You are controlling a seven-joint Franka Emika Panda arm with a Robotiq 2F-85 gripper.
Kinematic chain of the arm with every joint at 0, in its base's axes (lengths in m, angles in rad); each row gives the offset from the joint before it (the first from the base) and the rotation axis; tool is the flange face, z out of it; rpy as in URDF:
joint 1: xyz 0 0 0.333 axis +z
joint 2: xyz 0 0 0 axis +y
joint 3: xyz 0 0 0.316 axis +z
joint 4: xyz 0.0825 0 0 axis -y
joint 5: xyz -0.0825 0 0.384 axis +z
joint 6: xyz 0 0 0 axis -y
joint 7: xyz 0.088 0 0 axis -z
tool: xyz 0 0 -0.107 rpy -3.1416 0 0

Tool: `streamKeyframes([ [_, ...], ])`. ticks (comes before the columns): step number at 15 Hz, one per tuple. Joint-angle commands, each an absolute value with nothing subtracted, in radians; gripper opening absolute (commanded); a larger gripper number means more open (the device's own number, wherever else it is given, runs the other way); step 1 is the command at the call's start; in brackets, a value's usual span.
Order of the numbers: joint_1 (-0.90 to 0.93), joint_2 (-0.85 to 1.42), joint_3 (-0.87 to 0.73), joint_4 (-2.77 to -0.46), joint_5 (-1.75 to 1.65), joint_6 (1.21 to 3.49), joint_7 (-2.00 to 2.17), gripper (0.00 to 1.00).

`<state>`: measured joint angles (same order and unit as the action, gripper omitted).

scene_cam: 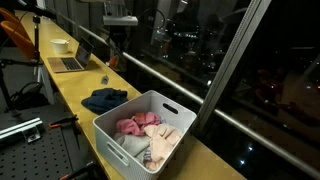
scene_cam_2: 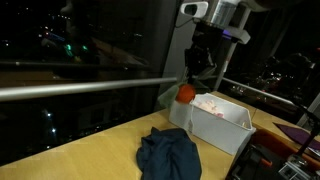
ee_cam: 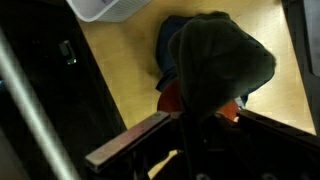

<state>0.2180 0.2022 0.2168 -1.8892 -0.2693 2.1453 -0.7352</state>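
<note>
The gripper [scene_cam_2: 200,52] pinched a soft, light, floppy cloth [ee_cam: 220,60] by its bunched top, with the basket [scene_cam_2: 218,132] at 11 o'clock.

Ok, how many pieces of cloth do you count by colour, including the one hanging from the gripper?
Dark olive cloth, hanging from the shut gripper: 1
Dark blue cloth, on the counter: 1
Pink cloth, in the white basket: 1
Pale beige cloth, in the basket: 1
Grey cloth, in the basket: 1
Total: 5 told apart; the orange patch under the olive one may belong to it.
</note>
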Motion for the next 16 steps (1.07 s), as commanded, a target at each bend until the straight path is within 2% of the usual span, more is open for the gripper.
streamKeyframes([
  [1, 0.191, 0.238, 0.225, -1.952, -0.194, 2.198, -0.740, 0.02],
  [2, 0.185, 0.243, 0.228, -1.973, -0.171, 2.208, -0.744, 0.02],
  [3, 0.177, 0.238, 0.231, -2.004, -0.148, 2.221, -0.753, 0.33],
  [4, 0.170, 0.230, 0.232, -2.032, -0.130, 2.228, -0.761, 0.34],
  [9, 0.098, 0.104, 0.195, -2.256, -0.100, 2.296, -0.799, 0.68],
  [13, 0.029, -0.055, 0.107, -2.472, -0.198, 2.424, -0.875, 0.98],
  [16, -0.019, -0.181, 0.020, -2.566, -0.294, 2.481, -0.966, 1.00],
])
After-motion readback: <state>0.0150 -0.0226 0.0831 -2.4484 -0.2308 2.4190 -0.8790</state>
